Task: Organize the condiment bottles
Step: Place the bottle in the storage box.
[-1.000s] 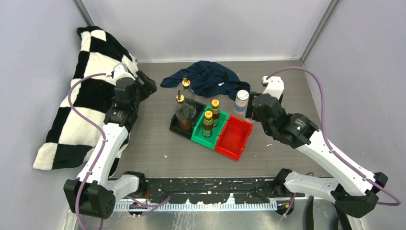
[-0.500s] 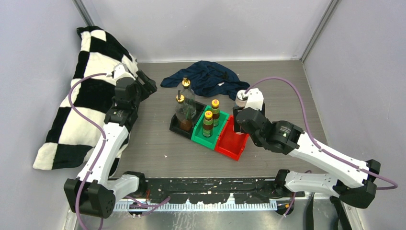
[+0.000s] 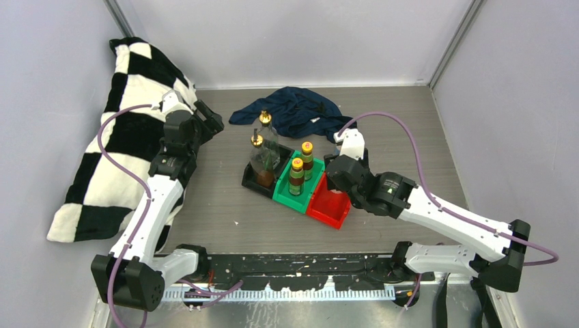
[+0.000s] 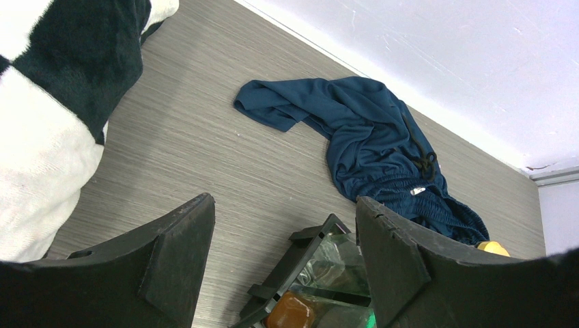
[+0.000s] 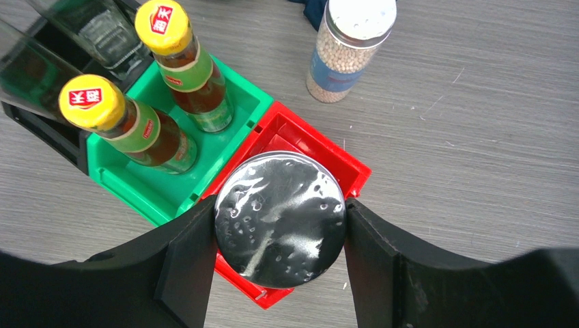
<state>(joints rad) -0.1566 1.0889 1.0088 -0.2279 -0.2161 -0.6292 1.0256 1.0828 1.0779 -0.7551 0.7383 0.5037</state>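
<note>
Jar (image 5: pixel 276 205), silver-lidded: held in right claw (image 5: pixel 280 229) above red bin (image 5: pixel 321 140), near table (image 5: pixel 478 137) centre. Placement in hand; lowering, then release, is called for. Left claw (image 4: pixel 283 266): parted, empty.

Your right gripper (image 3: pixel 336 176) has swung left. 1 second ago it sat off the red bin's (image 3: pixel 326 210) far right corner, and now it hangs directly above the red bin. The jar (image 5: pixel 280 225) clamped between its fingers came with it, so its shiny round end now sits over the red bin's interior. In the overhead view, your right arm now hides the white-capped jar (image 5: pixel 351 48) standing just behind the red bin.
</note>
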